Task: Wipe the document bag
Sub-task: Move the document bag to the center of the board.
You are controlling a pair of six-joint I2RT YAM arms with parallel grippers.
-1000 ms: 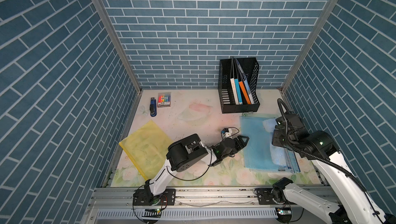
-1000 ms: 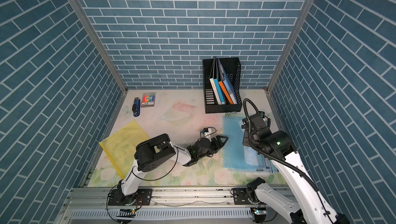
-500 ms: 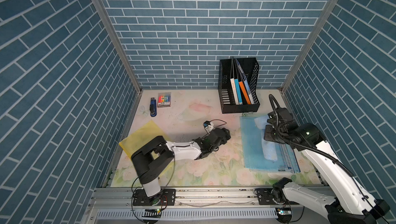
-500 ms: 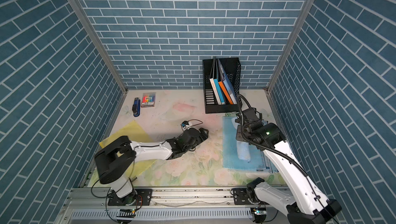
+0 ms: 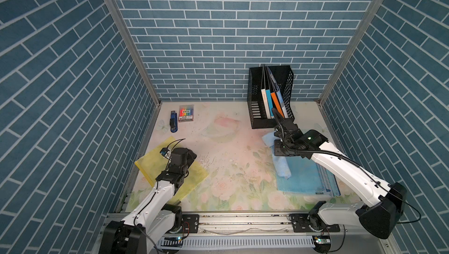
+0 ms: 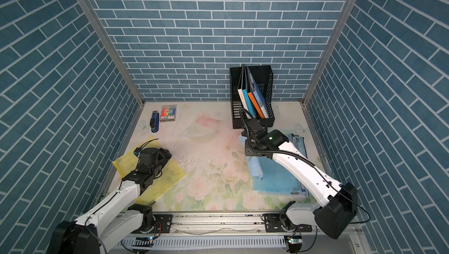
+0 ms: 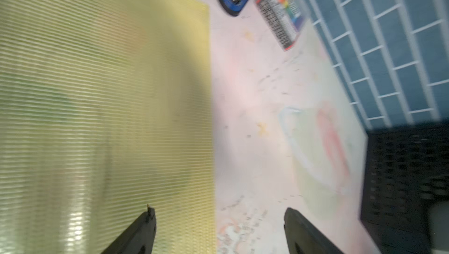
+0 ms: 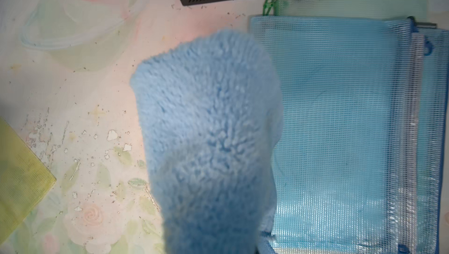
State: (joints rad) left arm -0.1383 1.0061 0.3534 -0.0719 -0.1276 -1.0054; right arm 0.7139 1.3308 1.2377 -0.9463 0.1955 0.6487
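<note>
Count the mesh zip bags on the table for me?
3: a yellow bag by the left gripper, a blue bag partly under the cloth, and a pale green bag peeking from under it. More may hide in that stack.

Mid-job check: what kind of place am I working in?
Probably a mock office desk inside a test booth: brick-print walls, a file rack, a stapler and a blue document bag on a floral tabletop.

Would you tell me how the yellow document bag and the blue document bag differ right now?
The yellow document bag lies skewed on the robot's left; the blue document bag lies squarer on its right. A blue cloth overlaps the blue bag's edge, while only the open left gripper is above the yellow bag's edge. Both are flat mesh pouches.
</note>
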